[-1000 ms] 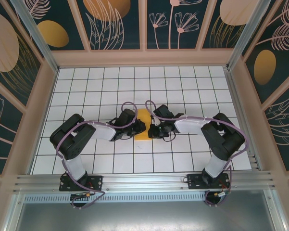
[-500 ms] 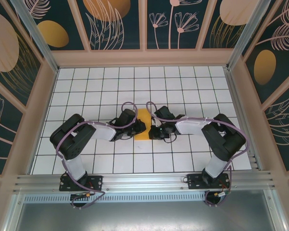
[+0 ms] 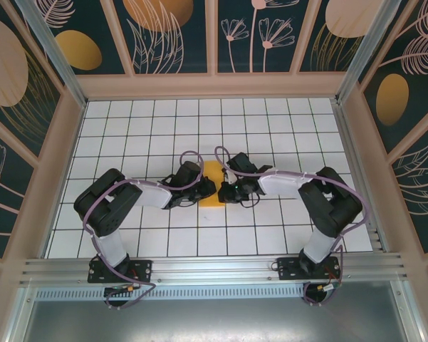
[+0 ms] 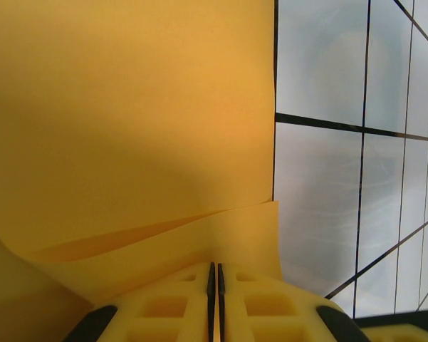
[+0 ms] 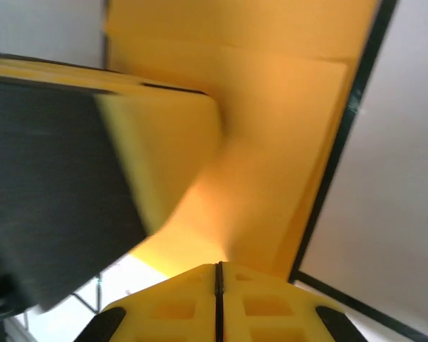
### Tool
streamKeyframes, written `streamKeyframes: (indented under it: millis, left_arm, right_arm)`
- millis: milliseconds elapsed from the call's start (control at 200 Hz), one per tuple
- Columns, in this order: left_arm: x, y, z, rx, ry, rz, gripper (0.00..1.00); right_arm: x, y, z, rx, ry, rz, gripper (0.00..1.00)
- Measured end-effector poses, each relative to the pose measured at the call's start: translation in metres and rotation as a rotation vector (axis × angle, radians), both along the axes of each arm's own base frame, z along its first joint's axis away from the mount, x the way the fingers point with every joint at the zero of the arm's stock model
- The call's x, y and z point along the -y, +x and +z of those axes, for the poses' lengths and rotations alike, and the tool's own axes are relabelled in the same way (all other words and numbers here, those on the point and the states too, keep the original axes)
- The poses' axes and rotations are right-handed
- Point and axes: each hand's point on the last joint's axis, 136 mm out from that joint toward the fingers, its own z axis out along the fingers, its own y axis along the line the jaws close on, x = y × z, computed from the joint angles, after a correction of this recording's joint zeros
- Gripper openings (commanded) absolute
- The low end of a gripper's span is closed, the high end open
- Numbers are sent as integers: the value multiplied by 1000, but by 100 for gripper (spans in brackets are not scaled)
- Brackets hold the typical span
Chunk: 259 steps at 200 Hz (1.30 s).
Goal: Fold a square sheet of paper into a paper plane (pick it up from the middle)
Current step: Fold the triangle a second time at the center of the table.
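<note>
The square sheet of paper [image 3: 212,178] is orange-yellow and lies folded in layers at the middle of the white tiled table, as a small upright rectangle between the two grippers. No pointed paper plane shape is in view. My left gripper [image 3: 205,191] is shut on the paper's lower left edge. In the left wrist view the paper [image 4: 128,107] curls in two layers above the left gripper [image 4: 216,268]. My right gripper [image 3: 225,191] is shut on the paper's right edge. In the right wrist view the paper [image 5: 278,142] bends up out of the right gripper [image 5: 218,266].
The left gripper's dark body [image 5: 50,206] looms close at the left of the right wrist view. Both arms reach inward over the tiled table [image 3: 199,128]. Patterned walls [image 3: 50,171] enclose the table on three sides, with open tiles behind and beside the arms.
My right gripper has crept a little left and away from me, closer to the left gripper. The paper between them looks slightly narrower. The left arm has stayed put.
</note>
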Motion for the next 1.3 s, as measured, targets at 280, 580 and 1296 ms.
streamKeyframes:
  millis: [280, 580, 1296]
  left_arm:
    - [0, 0, 0, 2, 2, 1, 15]
    - [0, 0, 0, 3, 3, 3, 15]
    - [0, 1, 1, 4, 3, 4, 15]
  right_arm:
    - [11, -13, -9, -16, -6, 4, 11]
    - [29, -31, -2, -52, -39, 5, 12]
    - [5, 2, -8, -11, -27, -7, 12]
